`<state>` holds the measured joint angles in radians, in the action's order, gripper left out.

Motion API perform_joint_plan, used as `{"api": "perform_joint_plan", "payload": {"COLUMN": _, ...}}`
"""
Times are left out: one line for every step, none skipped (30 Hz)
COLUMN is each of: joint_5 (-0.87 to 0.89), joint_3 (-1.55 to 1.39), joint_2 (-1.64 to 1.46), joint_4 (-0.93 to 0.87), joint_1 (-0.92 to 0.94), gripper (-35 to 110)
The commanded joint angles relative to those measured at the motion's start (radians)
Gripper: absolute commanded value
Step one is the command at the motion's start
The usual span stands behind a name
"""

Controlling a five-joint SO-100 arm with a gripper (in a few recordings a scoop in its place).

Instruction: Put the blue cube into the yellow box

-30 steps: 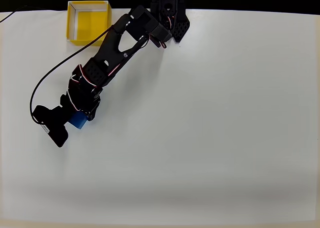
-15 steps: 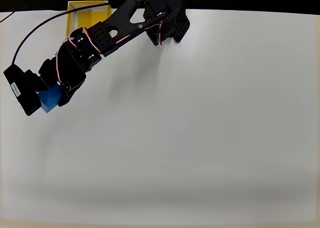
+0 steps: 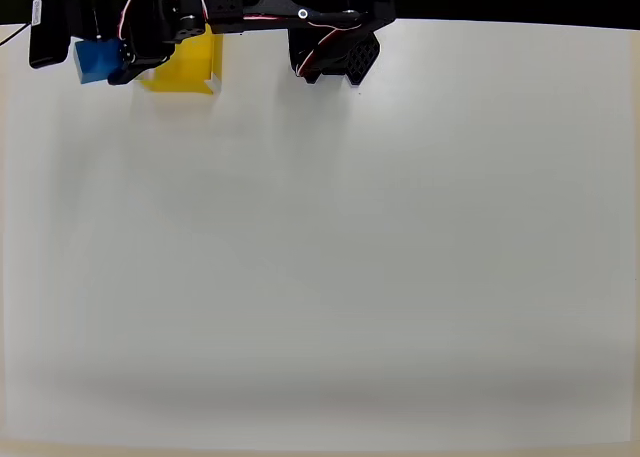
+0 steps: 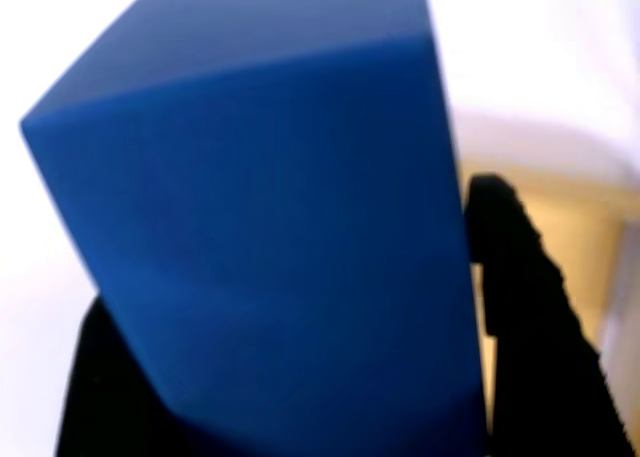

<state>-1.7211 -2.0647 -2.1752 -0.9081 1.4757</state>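
The blue cube [image 3: 95, 60] is held up at the top left of the overhead view, with my gripper [image 3: 98, 52] shut on it. It hangs just left of the yellow box [image 3: 185, 67], most of which lies under my black arm. In the wrist view the blue cube [image 4: 270, 227] looms very close between my black fingers [image 4: 525, 347], and a strip of yellow shows at the right edge behind them.
The arm's black base [image 3: 335, 52] stands at the top centre of the white table [image 3: 350, 257]. A dark band runs along the table's far edge.
My arm has swung up and back from the left middle of the table to the top left corner, carrying the blue cube beside the yellow box.
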Motion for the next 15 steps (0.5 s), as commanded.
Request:
{"api": "perform_joint_plan", "payload": {"joint_5": -0.018, "joint_3": -0.021, "joint_2": -0.153, "joint_4": -0.018, "joint_1": 0.094, "gripper": 17}}
{"api": "perform_joint_plan", "payload": {"joint_5": -0.014, "joint_3": -0.040, "joint_2": -0.167, "joint_4": -0.020, "joint_1": 0.106, "gripper": 17}}
{"api": "perform_joint_plan", "payload": {"joint_5": -0.009, "joint_3": -0.058, "joint_2": -0.183, "joint_4": -0.020, "joint_1": 0.117, "gripper": 17}}
{"api": "perform_joint_plan", "payload": {"joint_5": -0.009, "joint_3": -0.077, "joint_2": -0.196, "joint_4": -0.020, "joint_1": 0.124, "gripper": 17}}
{"api": "perform_joint_plan", "payload": {"joint_5": -0.008, "joint_3": -0.095, "joint_2": -0.212, "joint_4": -0.020, "joint_1": 0.132, "gripper": 17}}
{"api": "perform_joint_plan", "payload": {"joint_5": -0.005, "joint_3": -0.115, "joint_2": -0.224, "joint_4": -0.020, "joint_1": 0.137, "gripper": 17}}
{"api": "perform_joint_plan", "payload": {"joint_5": -0.002, "joint_3": -0.135, "joint_2": -0.235, "joint_4": -0.017, "joint_1": 0.140, "gripper": 17}}
{"api": "perform_joint_plan", "payload": {"joint_5": 0.005, "joint_3": -0.156, "joint_2": -0.244, "joint_4": -0.009, "joint_1": 0.141, "gripper": 17}}
{"api": "perform_joint_plan", "payload": {"joint_5": 0.012, "joint_3": -0.178, "joint_2": -0.250, "joint_4": 0.002, "joint_1": 0.141, "gripper": 17}}
{"api": "perform_joint_plan", "payload": {"joint_5": 0.015, "joint_3": -0.201, "joint_2": -0.256, "joint_4": 0.014, "joint_1": 0.141, "gripper": 17}}
{"api": "perform_joint_plan", "payload": {"joint_5": 0.015, "joint_3": -0.225, "joint_2": -0.262, "joint_4": 0.026, "joint_1": 0.141, "gripper": 17}}
{"api": "perform_joint_plan", "payload": {"joint_5": 0.018, "joint_3": -0.247, "joint_2": -0.270, "joint_4": 0.040, "joint_1": 0.141, "gripper": 17}}
{"api": "perform_joint_plan", "payload": {"joint_5": 0.018, "joint_3": -0.270, "joint_2": -0.278, "joint_4": 0.051, "joint_1": 0.141, "gripper": 17}}
{"api": "perform_joint_plan", "payload": {"joint_5": 0.018, "joint_3": -0.291, "joint_2": -0.287, "joint_4": 0.061, "joint_1": 0.141, "gripper": 17}}
{"api": "perform_joint_plan", "payload": {"joint_5": 0.020, "joint_3": -0.311, "joint_2": -0.295, "joint_4": 0.072, "joint_1": 0.141, "gripper": 17}}
